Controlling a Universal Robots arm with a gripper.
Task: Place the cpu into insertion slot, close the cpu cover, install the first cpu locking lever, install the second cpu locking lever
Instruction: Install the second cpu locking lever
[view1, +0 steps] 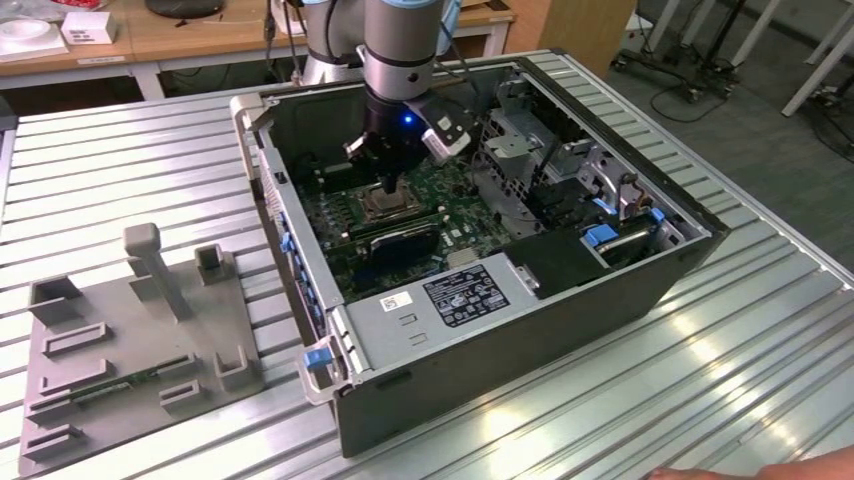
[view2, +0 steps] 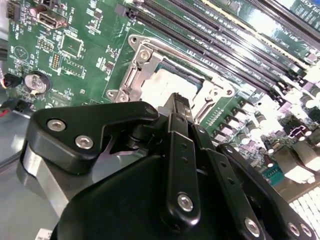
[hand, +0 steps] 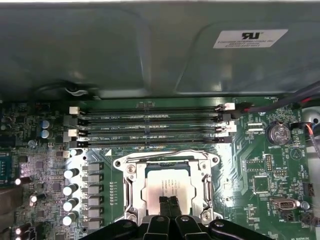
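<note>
- Silvery-beige metal marks the cpu (hand: 167, 187), a small flat square chip lying level inside the insertion slot (hand: 131, 186) in the first wrist view; faint print covers its top.
- The cpu cover (hand: 165, 161) lies down around the chip as a thin silvery frame, its cut-out centre leaving the chip's top bare.
- The gripper (hand: 168, 201) stands right over the chip's near edge with its two black fingertips pressed together, nothing between them.
- Four long black memory slots (hand: 150, 125) run just beside the socket's far edge; a row of small capacitors (hand: 70, 195) lines one side, and open green motherboard (hand: 250, 165) lies on the other.

- In the second wrist view the black gripper (view2: 180, 102) body rises in front, its narrow tip over the pale cpu (view2: 157, 85).
- The insertion slot (view2: 135, 75) frame shows screw heads at its corners; the memory slots (view2: 225, 45) pass close along its far side, and bare motherboard (view2: 75, 45) spreads out toward the case wall.

- In the exterior view the arm reaches down into the open computer case (view1: 534, 330) lying on a slatted metal tabletop (view1: 120, 160), with the gripper (view1: 387, 188) tip at the insertion slot (view1: 387, 207) near the middle of the motherboard (view1: 454, 215).
- Case walls and a drive cage (view1: 514, 150) hem the arm in closely; a grey fixture tray (view1: 127, 350) sits well apart toward the tabletop edge on the exterior view's left.
</note>
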